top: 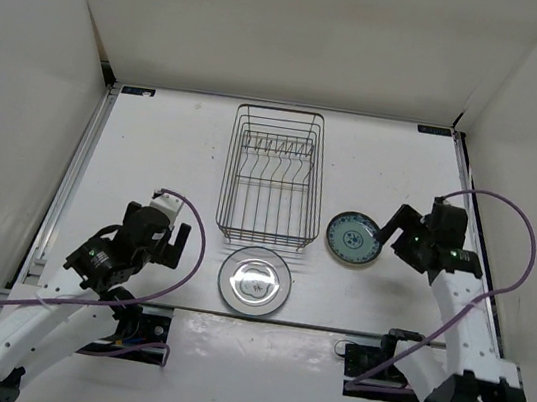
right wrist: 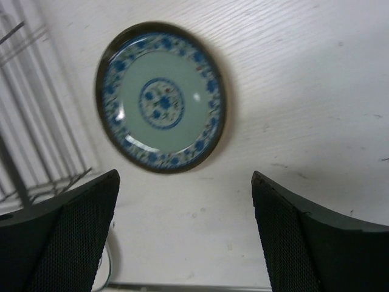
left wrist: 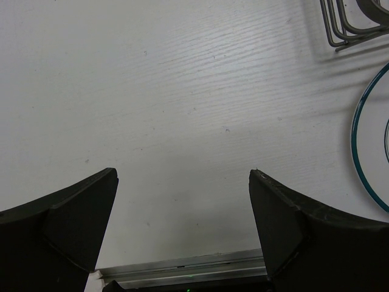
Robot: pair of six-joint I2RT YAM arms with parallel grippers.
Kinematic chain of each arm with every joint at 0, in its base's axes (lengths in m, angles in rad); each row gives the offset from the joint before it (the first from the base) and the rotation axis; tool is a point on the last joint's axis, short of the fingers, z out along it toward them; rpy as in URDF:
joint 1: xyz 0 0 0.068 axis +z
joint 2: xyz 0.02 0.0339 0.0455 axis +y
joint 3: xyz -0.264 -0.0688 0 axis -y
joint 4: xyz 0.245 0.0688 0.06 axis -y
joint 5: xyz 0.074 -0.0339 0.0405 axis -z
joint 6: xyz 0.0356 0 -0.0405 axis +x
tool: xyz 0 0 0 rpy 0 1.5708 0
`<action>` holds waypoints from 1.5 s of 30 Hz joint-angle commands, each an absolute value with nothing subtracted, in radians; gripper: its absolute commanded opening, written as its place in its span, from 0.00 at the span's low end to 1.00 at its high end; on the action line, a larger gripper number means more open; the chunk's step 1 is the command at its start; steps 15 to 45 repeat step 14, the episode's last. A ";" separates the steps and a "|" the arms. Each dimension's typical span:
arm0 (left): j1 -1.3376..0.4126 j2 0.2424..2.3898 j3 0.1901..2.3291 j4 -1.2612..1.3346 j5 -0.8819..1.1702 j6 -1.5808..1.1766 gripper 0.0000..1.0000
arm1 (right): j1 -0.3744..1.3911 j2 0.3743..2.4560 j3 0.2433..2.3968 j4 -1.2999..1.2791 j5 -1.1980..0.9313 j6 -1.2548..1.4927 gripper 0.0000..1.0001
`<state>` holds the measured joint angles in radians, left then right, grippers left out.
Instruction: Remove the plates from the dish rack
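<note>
The plates lie outside the rack in the top view. A round teal-blue patterned plate (top: 353, 238) rests flat on the white tabletop (top: 156, 144), just right of the rectangular dark wire dish rack (top: 270, 176). A round pale plate with a thin dark rim (top: 255, 280) sits just in front of the rack's near side. The right fingers (top: 394, 223) stand spread beside the teal-blue plate, apart from it and holding nothing. The right arm (top: 466, 332) runs up the tabletop's right side with its wrist turned left. The left fingers (top: 178, 241) hang left of the pale plate, on a left arm (top: 51, 305) angled up and rightward.

In the left wrist view the left fingers (left wrist: 61, 231) gape wide over bare tabletop (left wrist: 182, 91). A rack corner (left wrist: 352, 24) and the pale plate's teal-edged rim (left wrist: 364, 158) show at the right.

In the right wrist view the right fingers (right wrist: 67, 237) are wide apart with nothing between them. The teal-blue plate (right wrist: 161, 97) lies ahead of them, with rack wires (right wrist: 36, 121) at the left.
</note>
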<state>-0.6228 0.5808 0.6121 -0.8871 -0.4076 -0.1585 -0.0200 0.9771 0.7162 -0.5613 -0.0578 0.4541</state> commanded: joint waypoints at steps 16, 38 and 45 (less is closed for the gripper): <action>-0.618 0.594 0.617 -0.873 -0.428 -0.161 1.00 | -0.017 0.609 0.876 -0.925 -0.410 0.278 0.90; -0.618 0.594 0.617 -0.873 -0.428 -0.161 1.00 | -0.017 0.609 0.876 -0.925 -0.410 0.278 0.90; -0.618 0.594 0.617 -0.873 -0.428 -0.161 1.00 | -0.017 0.609 0.876 -0.925 -0.410 0.278 0.90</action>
